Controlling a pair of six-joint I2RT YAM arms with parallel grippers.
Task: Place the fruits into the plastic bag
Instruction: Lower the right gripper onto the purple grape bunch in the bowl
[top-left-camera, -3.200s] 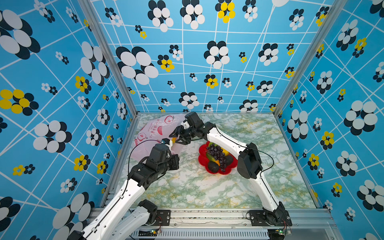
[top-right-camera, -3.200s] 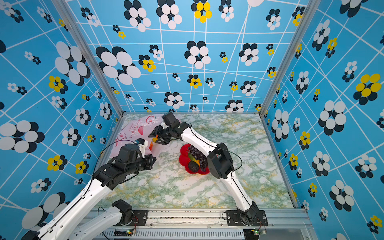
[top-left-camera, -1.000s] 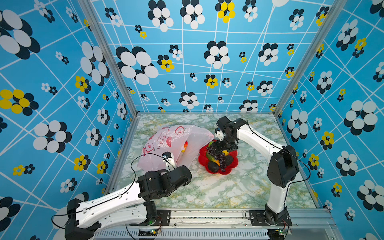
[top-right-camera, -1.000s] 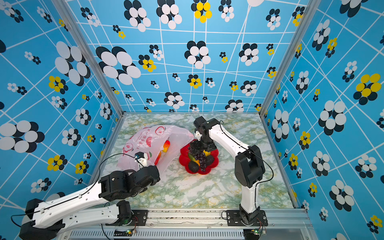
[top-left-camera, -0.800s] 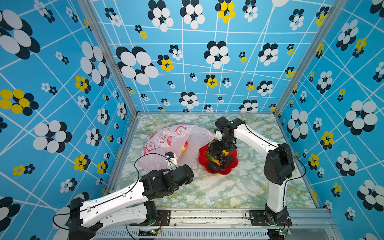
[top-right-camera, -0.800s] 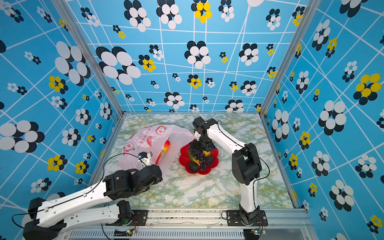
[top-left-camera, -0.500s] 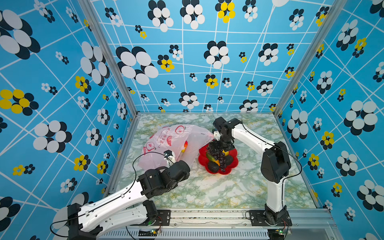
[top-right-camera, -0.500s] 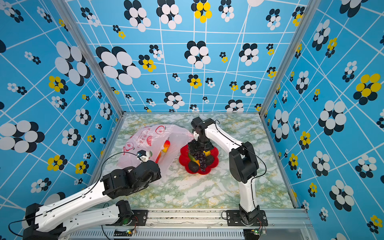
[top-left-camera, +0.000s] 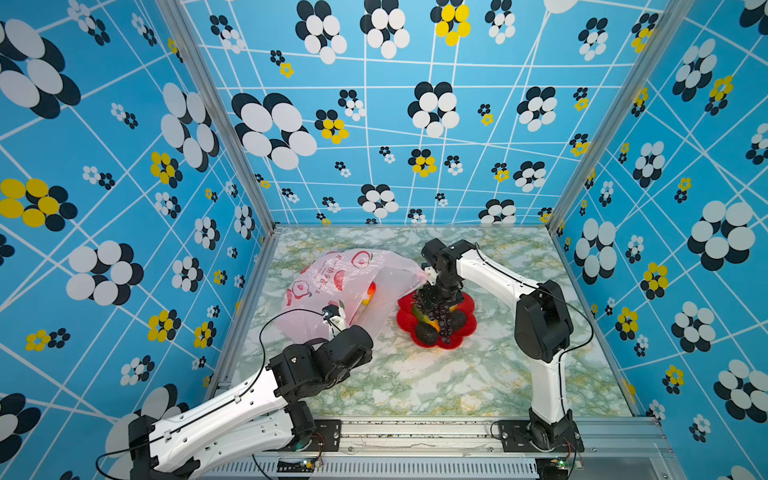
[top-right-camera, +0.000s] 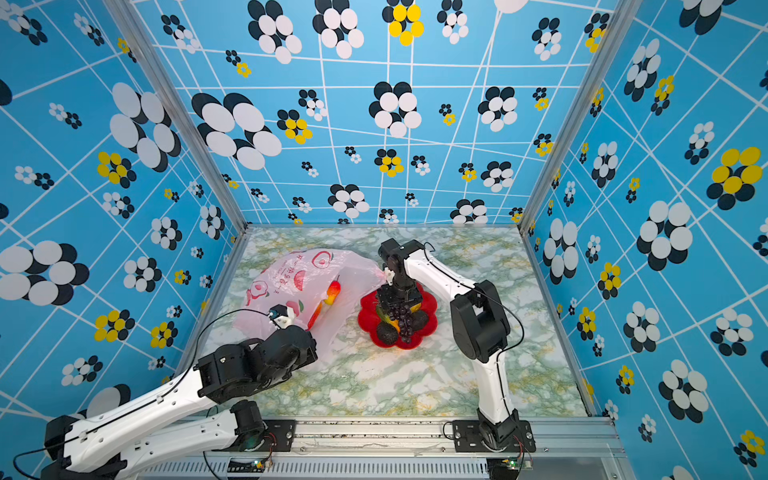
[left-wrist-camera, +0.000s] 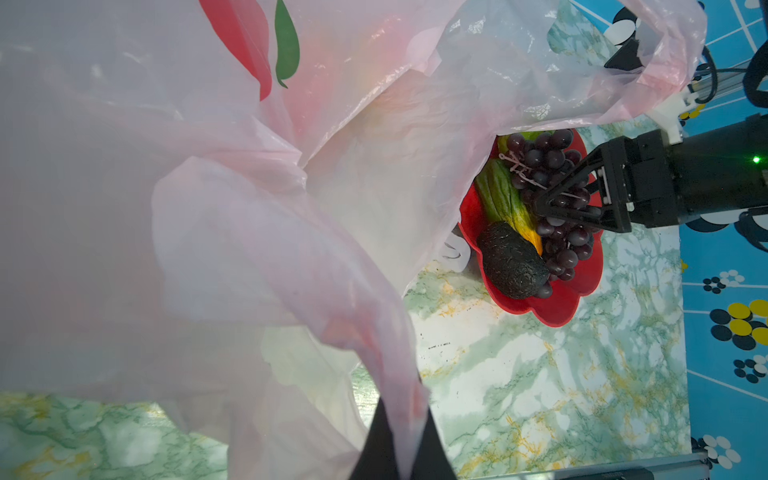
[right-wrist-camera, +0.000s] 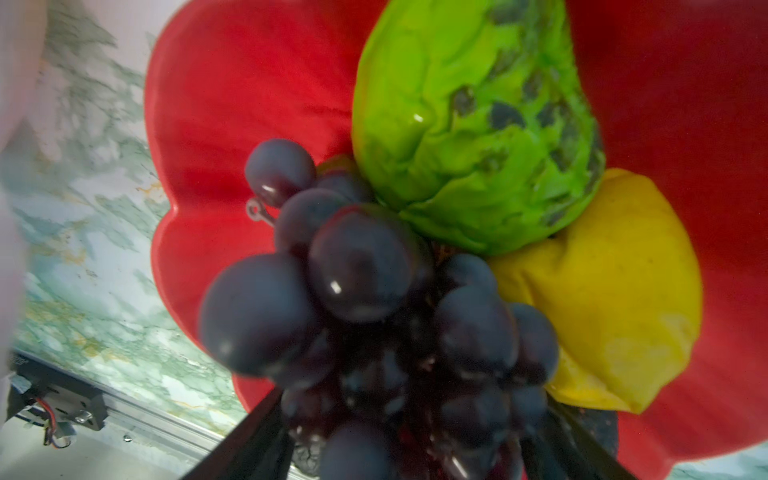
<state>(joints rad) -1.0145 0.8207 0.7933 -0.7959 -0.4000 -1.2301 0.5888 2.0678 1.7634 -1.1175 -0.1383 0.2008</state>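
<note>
The pale pink plastic bag (top-left-camera: 332, 282) (top-right-camera: 286, 282) lies left of the red flower-shaped dish (top-left-camera: 467, 332) (top-right-camera: 430, 328). My left gripper (left-wrist-camera: 402, 419) is shut on a fold of the bag's rim (left-wrist-camera: 399, 374) and holds it up. A red-yellow fruit (top-left-camera: 369, 293) (top-right-camera: 332, 293) shows through the bag. My right gripper (top-left-camera: 438, 297) (right-wrist-camera: 409, 436) reaches down into the dish, open, its jaws astride the dark purple grape bunch (right-wrist-camera: 361, 266) (left-wrist-camera: 544, 162). Beside the grapes lie a green fruit (right-wrist-camera: 469, 124), a yellow one (right-wrist-camera: 615, 291), a green-yellow-orange oblong (left-wrist-camera: 498, 195) and a dark avocado (left-wrist-camera: 513, 262) (top-left-camera: 426, 332).
The marble tabletop (top-left-camera: 415, 382) is fenced by blue flowered walls on three sides, with an aluminium rail (top-left-camera: 415, 432) along the front. The bag's loose mouth (left-wrist-camera: 457, 104) drapes close to the dish's left rim.
My right gripper came down over the dish onto the grape bunch, and its jaws have widened. The left arm shifted a little, still holding the bag's rim.
</note>
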